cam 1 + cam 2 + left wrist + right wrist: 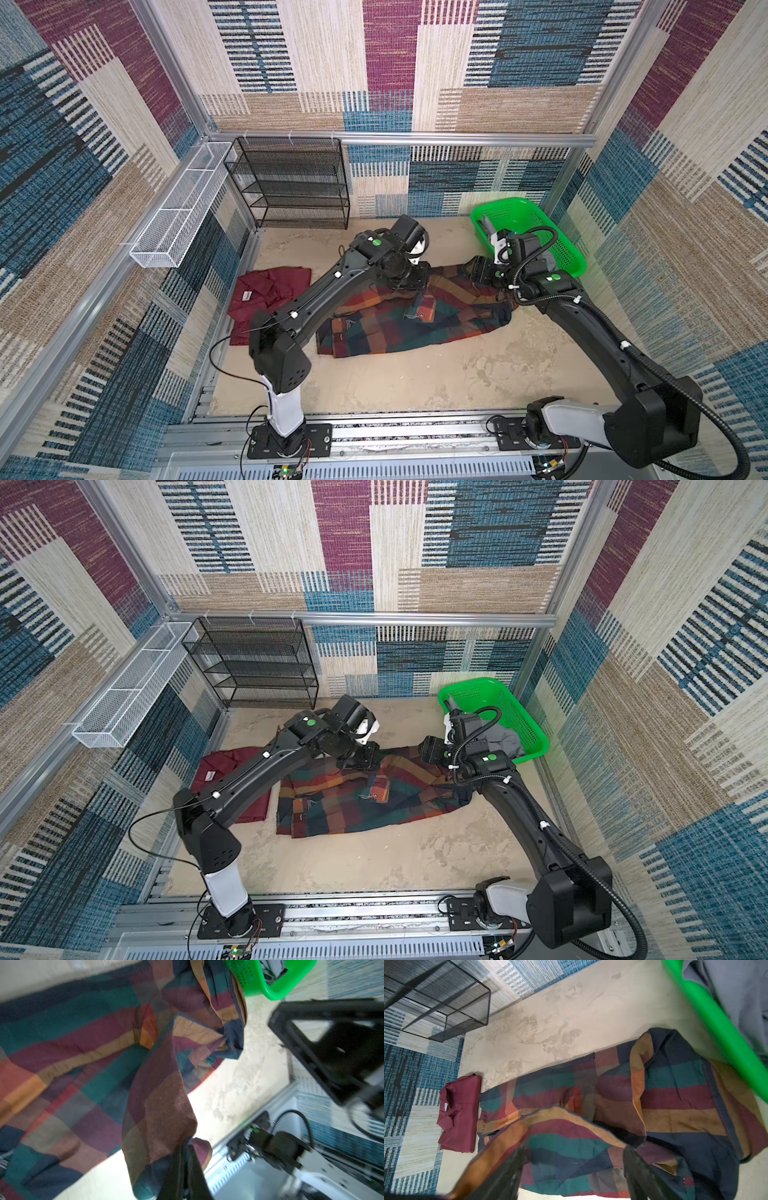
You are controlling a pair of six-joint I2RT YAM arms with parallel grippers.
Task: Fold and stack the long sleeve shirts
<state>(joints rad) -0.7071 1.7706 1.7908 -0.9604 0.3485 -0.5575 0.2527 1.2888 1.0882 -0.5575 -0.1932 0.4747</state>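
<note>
The plaid shirt (386, 332) (332, 812) lies rumpled across the middle of the floor. My left gripper (186, 1148) is shut on a fold of its cloth (158, 1105) and holds that fold well above the rest; in a top view it hangs over the shirt's far edge (419, 296). Over the shirt's right end, near the basket, my right gripper (574, 1148) (471, 270) stands open with plaid cloth (675, 1095) below it and nothing between its fingers. The maroon shirt (266, 299) (458, 1111) lies folded at the left. The grey shirt (505, 742) (741, 991) rests in the green basket.
The green basket (536, 220) (496, 692) stands at the back right, close behind the right arm. A black mesh rack (291, 183) is against the back wall, and a white wire basket (183, 208) hangs on the left wall. Bare beige floor (415, 374) lies in front.
</note>
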